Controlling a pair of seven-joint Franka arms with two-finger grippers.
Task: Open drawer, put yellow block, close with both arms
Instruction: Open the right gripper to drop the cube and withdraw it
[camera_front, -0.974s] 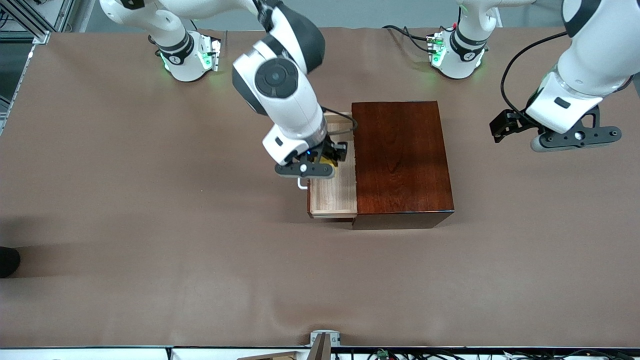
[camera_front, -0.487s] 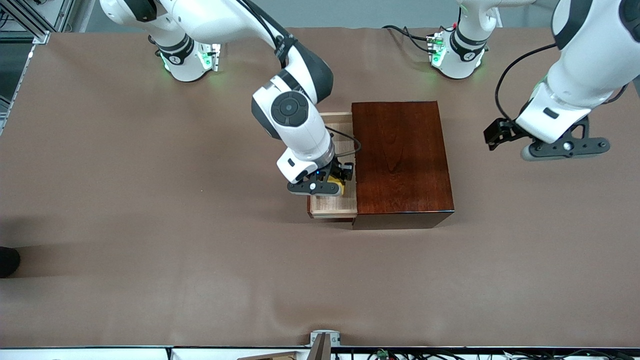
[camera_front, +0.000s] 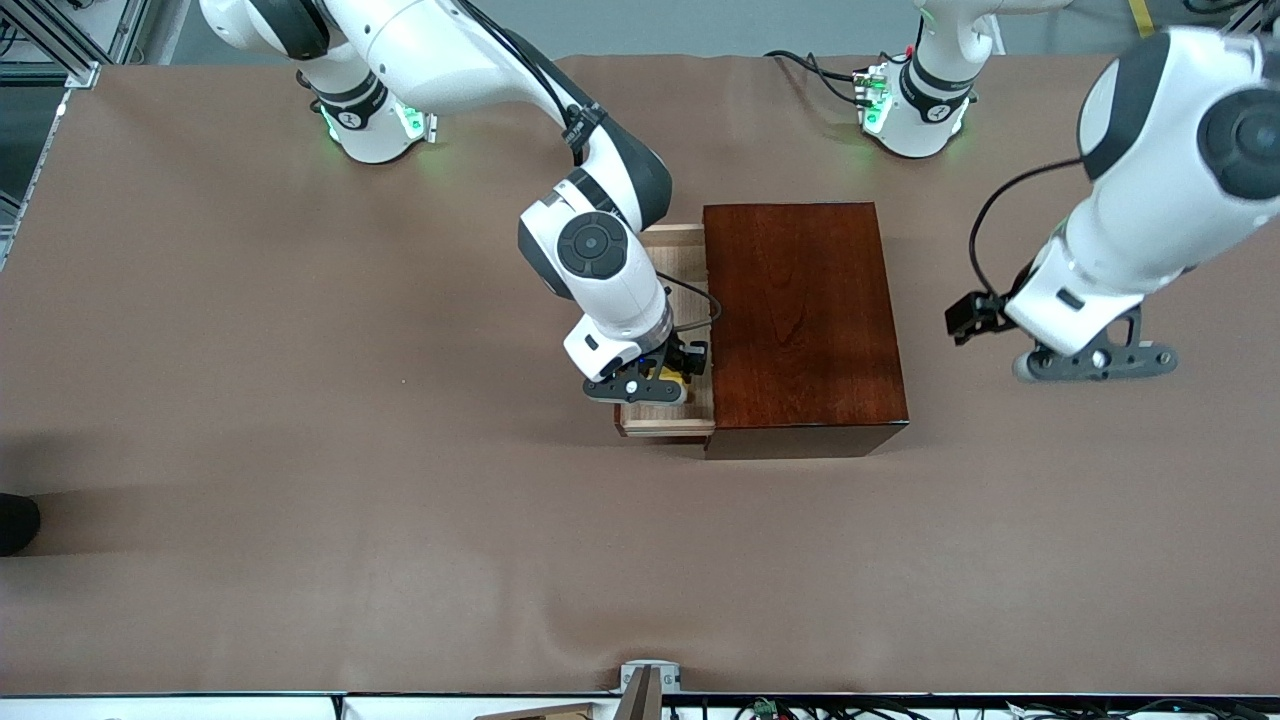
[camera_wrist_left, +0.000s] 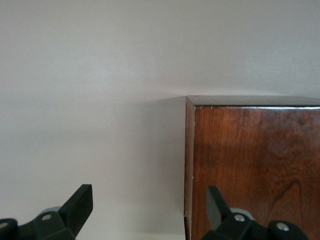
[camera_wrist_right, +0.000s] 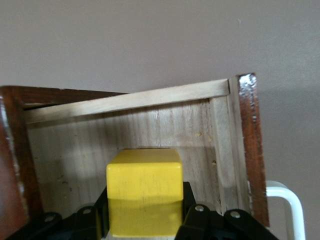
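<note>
Over the open drawer (camera_front: 668, 410): right gripper (camera_front: 648, 385) fingers clamp yellow block (camera_wrist_right: 144, 192) | left gripper (camera_wrist_left: 150, 215) fingers spread beside wooden box (camera_front: 805, 315) | risk: off-centre release catches drawer wall

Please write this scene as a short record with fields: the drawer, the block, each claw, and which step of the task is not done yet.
drawer: the drawer is pulled out of the wooden box, toward the right arm's end of the table
block: the yellow block is held over the drawer's inside
right claw: the right claw is shut on the yellow block, above the open drawer
left claw: the left claw is open, holds nothing, and is at the box's edge toward the left arm's end
not done yet: releasing the block; closing the drawer
</note>
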